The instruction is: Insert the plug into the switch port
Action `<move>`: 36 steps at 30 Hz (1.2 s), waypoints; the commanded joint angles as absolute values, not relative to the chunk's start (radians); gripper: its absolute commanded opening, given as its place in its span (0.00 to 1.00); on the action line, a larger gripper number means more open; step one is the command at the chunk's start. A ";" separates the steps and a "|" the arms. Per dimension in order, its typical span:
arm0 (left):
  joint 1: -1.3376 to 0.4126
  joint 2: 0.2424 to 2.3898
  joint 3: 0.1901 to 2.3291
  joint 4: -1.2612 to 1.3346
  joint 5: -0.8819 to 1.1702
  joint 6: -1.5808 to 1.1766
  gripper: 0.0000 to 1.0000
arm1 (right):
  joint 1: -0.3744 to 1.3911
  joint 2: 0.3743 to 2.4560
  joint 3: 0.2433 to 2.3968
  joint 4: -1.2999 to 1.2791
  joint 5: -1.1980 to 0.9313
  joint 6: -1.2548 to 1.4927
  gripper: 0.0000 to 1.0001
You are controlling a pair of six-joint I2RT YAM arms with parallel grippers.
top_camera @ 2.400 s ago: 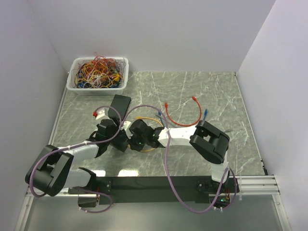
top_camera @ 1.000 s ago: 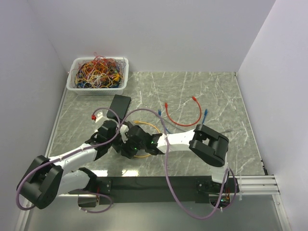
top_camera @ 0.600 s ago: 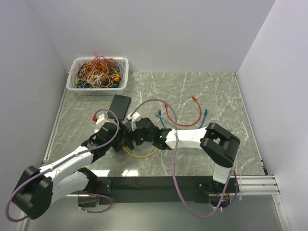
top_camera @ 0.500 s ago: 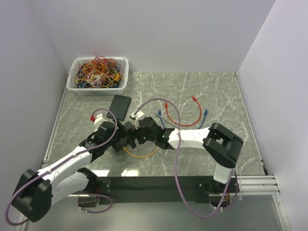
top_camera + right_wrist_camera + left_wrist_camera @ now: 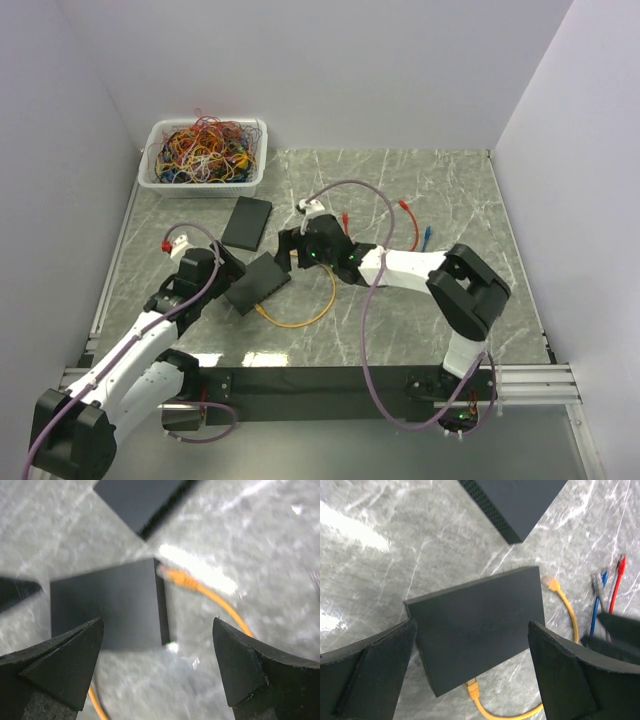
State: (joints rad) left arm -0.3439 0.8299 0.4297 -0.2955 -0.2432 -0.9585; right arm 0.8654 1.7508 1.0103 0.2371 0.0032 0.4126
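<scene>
Switch (image 5: 258,283) lies flat, long axis diagonal, yellow plug (image 5: 471,686) at its edge; left claw (image 5: 471,625), right claw (image 5: 157,622) released

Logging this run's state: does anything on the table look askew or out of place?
The nearer switch lies at a slant, and one yellow plug lies loose beside its corner, in no port. The cable's other end meets the switch's edge; seating unclear.

Marble table (image 5: 460,300): switches (image 5: 258,283), cables (image 5: 298,325), bin (image 5: 200,187)
</scene>
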 commanded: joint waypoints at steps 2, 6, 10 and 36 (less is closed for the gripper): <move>-0.337 0.822 0.396 -0.276 -0.177 -0.966 0.99 | 0.867 1.856 1.124 0.229 -0.089 0.448 0.95; -0.339 0.831 0.327 -0.224 -0.138 -0.989 0.99 | 0.870 1.922 1.164 0.236 -0.121 0.471 0.95; -0.339 0.830 0.295 -0.195 -0.120 -1.000 0.99 | 0.880 1.977 1.187 0.238 -0.150 0.480 0.95; -0.356 0.781 0.570 -0.333 -0.395 -0.852 0.99 | 0.980 1.612 1.040 0.333 -0.160 0.267 0.93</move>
State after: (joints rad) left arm -0.3531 0.7841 0.4496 -0.3382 -0.2230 -0.9390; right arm 0.9539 1.7420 1.0588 0.2695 -0.1829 0.3370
